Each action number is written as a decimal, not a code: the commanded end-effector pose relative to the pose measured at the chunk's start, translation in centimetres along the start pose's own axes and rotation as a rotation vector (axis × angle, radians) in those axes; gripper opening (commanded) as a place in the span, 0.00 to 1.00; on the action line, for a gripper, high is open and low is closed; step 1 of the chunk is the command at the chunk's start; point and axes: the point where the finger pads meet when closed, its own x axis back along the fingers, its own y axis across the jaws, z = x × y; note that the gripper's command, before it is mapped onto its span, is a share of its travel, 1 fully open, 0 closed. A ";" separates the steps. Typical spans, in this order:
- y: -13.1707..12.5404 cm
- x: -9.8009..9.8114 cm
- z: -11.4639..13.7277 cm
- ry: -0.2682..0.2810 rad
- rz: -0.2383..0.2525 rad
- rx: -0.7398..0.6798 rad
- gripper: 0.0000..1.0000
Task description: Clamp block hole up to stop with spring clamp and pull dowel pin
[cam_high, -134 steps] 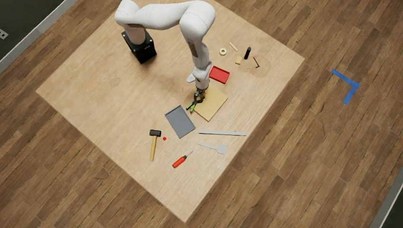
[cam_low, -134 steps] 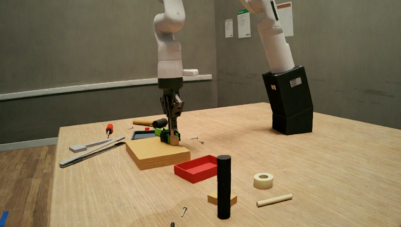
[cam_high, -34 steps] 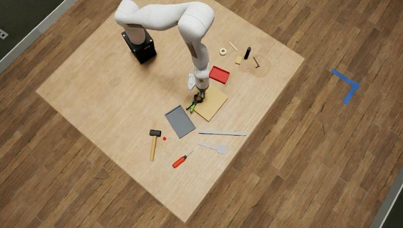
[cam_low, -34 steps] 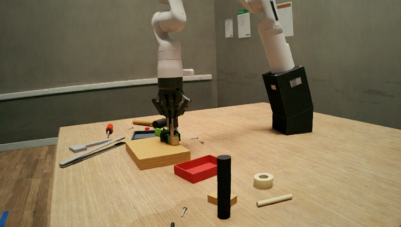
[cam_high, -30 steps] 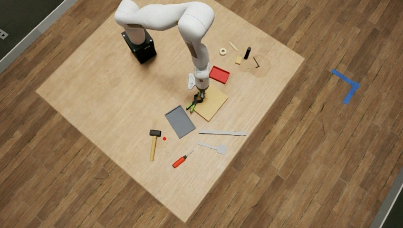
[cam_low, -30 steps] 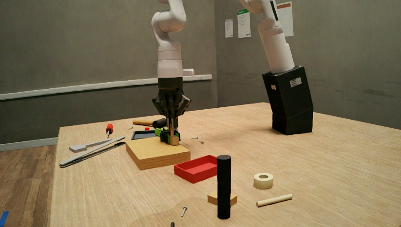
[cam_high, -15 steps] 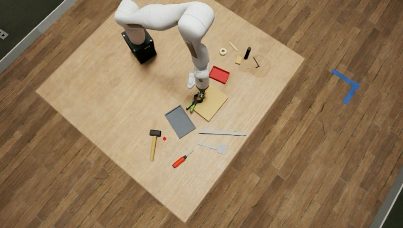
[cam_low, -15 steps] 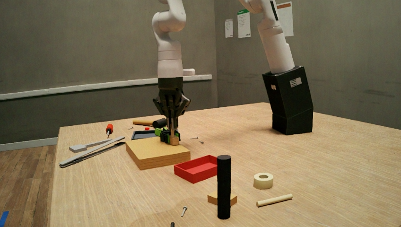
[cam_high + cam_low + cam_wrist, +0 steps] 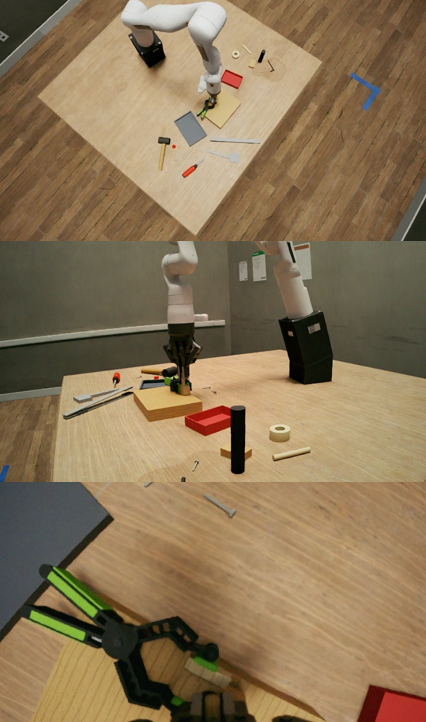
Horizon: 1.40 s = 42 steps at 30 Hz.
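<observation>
The spring clamp [image 9: 204, 112] [image 9: 173, 385] [image 9: 119, 640], black with green handles, lies over the bench board [image 9: 225, 112] [image 9: 161, 399] [image 9: 65, 692]. Its green pads sit on either side of the pale wooden piece [image 9: 202, 672] and the wood by my fingers; the exact contacts are partly hidden. The small wooden block [image 9: 185, 390] is low at the board's edge, under my fingertips. My gripper [image 9: 212, 101] [image 9: 183, 375] [image 9: 213, 707] points straight down, shut on the upright dowel pin, which shows as a thin tan strip between the fingers. The hole and any gap at the stop are hidden.
A red tray [image 9: 231, 79] [image 9: 206, 427] [image 9: 402, 709] and a grey tray [image 9: 190, 128] [image 9: 40, 532] flank the board. A loose nail [image 9: 220, 505] lies beside it. A mallet [image 9: 162, 155], screwdriver [image 9: 189, 170], steel bar [image 9: 235, 140], black cylinder [image 9: 237, 439] and tape roll [image 9: 280, 433] lie or stand farther off.
</observation>
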 end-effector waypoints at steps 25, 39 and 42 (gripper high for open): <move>-0.1 0.2 0.2 0.003 0.004 -0.114 0.10; -0.1 0.2 0.2 0.003 0.004 -0.154 0.10; -0.1 0.2 0.2 0.003 0.004 -0.163 0.10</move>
